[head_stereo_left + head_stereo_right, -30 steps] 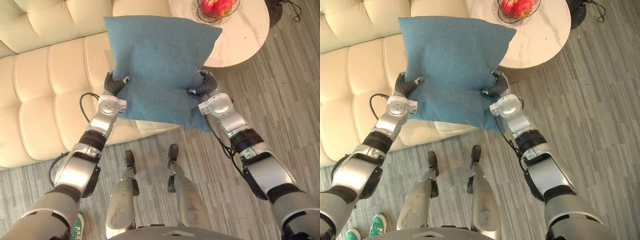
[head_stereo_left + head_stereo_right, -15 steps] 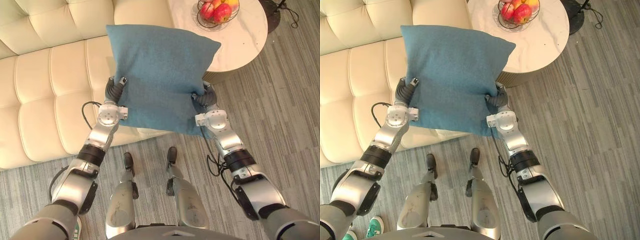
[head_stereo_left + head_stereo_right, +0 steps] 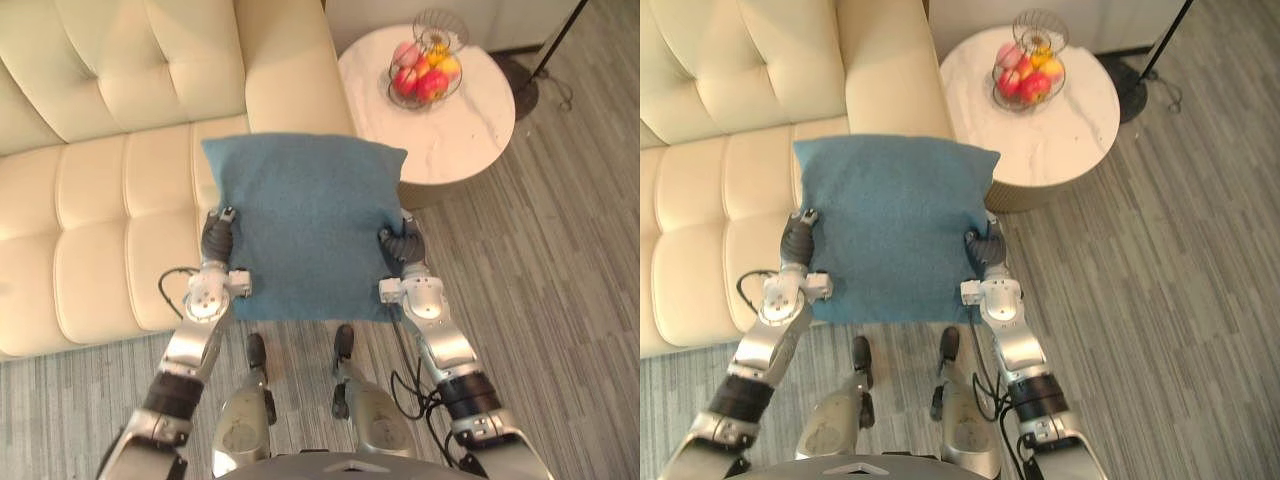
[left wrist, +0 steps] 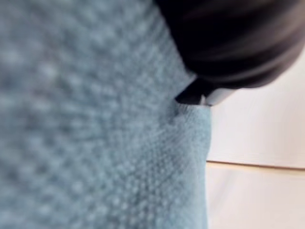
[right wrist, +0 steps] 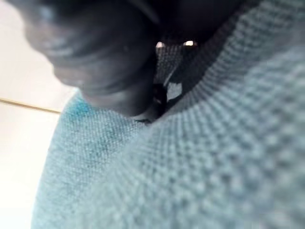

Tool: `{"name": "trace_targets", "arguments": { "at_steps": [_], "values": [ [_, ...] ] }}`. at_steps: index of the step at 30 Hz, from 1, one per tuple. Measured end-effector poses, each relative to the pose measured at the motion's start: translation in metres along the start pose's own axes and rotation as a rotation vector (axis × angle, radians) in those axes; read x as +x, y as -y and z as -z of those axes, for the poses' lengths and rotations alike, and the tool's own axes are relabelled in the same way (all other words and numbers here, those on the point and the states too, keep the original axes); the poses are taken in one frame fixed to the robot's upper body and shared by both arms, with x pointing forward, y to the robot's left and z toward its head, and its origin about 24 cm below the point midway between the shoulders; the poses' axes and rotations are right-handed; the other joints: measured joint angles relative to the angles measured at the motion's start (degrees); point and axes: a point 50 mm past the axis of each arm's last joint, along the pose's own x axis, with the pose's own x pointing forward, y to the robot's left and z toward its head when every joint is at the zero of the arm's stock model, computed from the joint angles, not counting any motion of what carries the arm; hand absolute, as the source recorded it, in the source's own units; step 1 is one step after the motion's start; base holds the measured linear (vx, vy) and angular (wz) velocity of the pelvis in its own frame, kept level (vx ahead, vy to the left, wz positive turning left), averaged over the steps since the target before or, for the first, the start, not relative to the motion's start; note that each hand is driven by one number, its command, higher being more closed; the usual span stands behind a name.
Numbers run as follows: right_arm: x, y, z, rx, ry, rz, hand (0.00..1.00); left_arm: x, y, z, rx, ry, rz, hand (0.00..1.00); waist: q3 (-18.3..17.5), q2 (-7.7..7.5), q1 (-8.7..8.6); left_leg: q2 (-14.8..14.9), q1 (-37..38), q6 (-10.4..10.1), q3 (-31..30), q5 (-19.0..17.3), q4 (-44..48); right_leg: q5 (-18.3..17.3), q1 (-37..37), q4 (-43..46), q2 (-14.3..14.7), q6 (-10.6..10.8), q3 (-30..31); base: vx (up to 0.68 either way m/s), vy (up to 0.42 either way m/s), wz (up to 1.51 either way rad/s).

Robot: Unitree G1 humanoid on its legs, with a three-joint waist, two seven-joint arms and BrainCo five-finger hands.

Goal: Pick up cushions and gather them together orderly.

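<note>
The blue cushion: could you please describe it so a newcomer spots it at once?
Start at the cream tufted leather sofa; at its seat edge, near the round white marble table, the left hand and right hand pinch a square blue woven cushion. It is the only blue thing there.

- You have a cream tufted sofa (image 3: 100,200) on grey floor (image 3: 560,300).
- Round marble table (image 3: 465,140) beside its arm.
- Wire fruit basket (image 3: 1040,25) near the table's far edge.
</note>
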Motion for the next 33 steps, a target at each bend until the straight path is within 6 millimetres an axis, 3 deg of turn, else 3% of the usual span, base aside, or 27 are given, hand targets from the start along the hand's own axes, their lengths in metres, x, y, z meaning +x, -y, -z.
{"name": "trace_targets", "arguments": {
  "at_steps": [3,7,13,24,28,31,33],
  "values": [
    [-0.011,-0.002,-0.007,0.039,0.033,-0.024,1.00,-0.017,-0.008,0.002,-0.066,-0.011,-0.042,1.00,-3.7,0.24,0.53,0.0,1.8,-0.2,-0.1,-0.2,-0.3,-0.5,1.8,0.0,0.0,0.2,-0.2,0.03,0.034,0.03],
    [-0.013,-0.005,-0.013,0.122,0.071,-0.036,1.00,-0.024,-0.013,-0.002,-0.107,0.012,-0.064,1.00,-7.8,0.38,0.58,0.0,2.3,-0.2,0.0,-0.3,-0.3,-0.6,2.1,0.0,0.0,0.2,0.0,0.00,0.016,0.00],
    [-0.024,-0.006,-0.011,0.193,0.068,-0.048,1.00,-0.038,-0.016,0.003,-0.152,0.002,-0.088,1.00,-10.8,0.82,0.48,0.0,4.3,-0.2,0.2,-0.4,-0.4,-0.7,3.8,0.0,0.0,0.2,0.3,-0.01,0.020,-0.02],
    [-0.043,-0.008,0.010,0.255,-0.033,-0.063,1.00,-0.059,-0.023,0.020,-0.157,-0.082,-0.099,1.00,-13.7,1.62,0.71,0.3,4.6,-0.6,0.2,-0.8,0.1,-0.9,4.9,-0.1,0.1,0.0,0.5,-0.02,0.014,0.00],
    [-0.041,-0.010,0.010,0.277,-0.036,-0.071,1.00,-0.059,-0.024,0.020,-0.157,-0.078,-0.101,1.00,-13.6,1.96,1.50,1.1,-1.7,-1.2,-2.8,-3.8,8.5,-0.7,4.6,0.0,0.0,-0.2,-3.0,-0.05,0.027,0.40],
    [-0.033,-0.009,0.002,0.265,0.001,-0.075,1.00,-0.053,-0.021,0.017,-0.183,-0.067,-0.104,1.00,-13.6,2.37,1.43,2.1,-4.2,0.2,-0.3,-5.7,8.7,-0.7,4.4,0.0,-1.0,-0.2,-7.5,-0.06,0.025,0.78],
    [-0.020,-0.004,-0.010,0.231,0.058,-0.084,1.00,-0.046,-0.018,0.017,-0.198,-0.055,-0.105,1.00,-13.6,2.42,1.49,2.9,-6.1,2.0,5.1,-6.6,10.2,-1.0,3.1,1.4,-4.3,-0.3,-10.8,-0.04,0.123,0.87]
  ]
}}
